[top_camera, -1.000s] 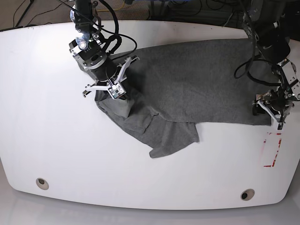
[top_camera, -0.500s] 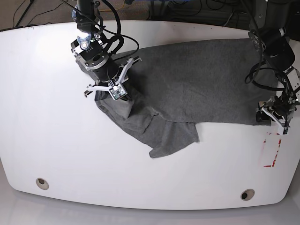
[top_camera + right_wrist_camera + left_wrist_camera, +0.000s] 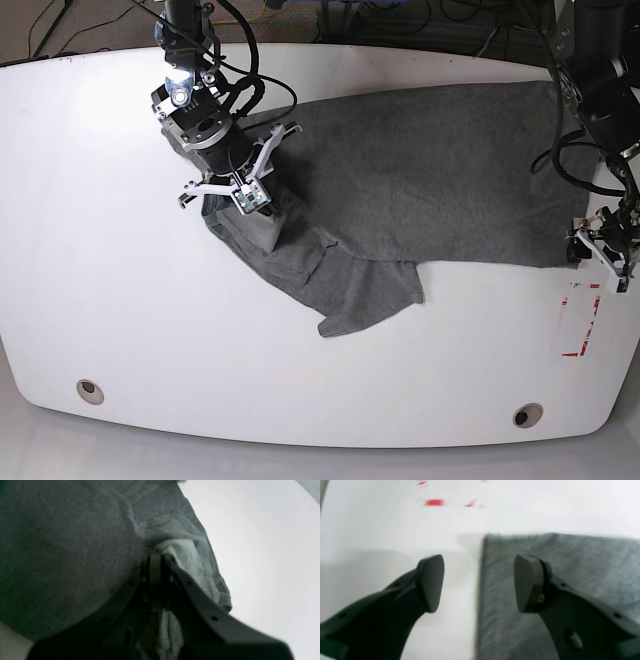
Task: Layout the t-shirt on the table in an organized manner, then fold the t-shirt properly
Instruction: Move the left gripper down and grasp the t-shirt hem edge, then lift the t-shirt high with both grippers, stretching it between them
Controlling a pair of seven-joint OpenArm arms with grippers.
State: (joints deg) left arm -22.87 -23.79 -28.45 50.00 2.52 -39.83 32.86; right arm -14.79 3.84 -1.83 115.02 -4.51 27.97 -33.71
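Two hands | right hand (image 3: 247,197) clamped on t-shirt (image 3: 420,180) | left hand (image 3: 479,582) apart, straddling its edge

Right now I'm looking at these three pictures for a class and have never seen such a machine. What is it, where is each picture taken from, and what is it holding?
It is a robot with two arms working over a white table. The overhead picture looks down on the whole scene; the other two come from small cameras on each wrist, looking along the jaws.

A dark grey t-shirt lies spread across the table, crumpled at one end. Red tape marks sit near the table's edge.

The right gripper, on the left of the overhead picture, is shut on a bunched part of the t-shirt; its wrist picture shows cloth pinched between the jaws.

The left gripper, on the right of the overhead picture, is open and holds nothing. Its wrist picture shows it at the shirt's straight edge, one jaw over cloth, the other over bare table.
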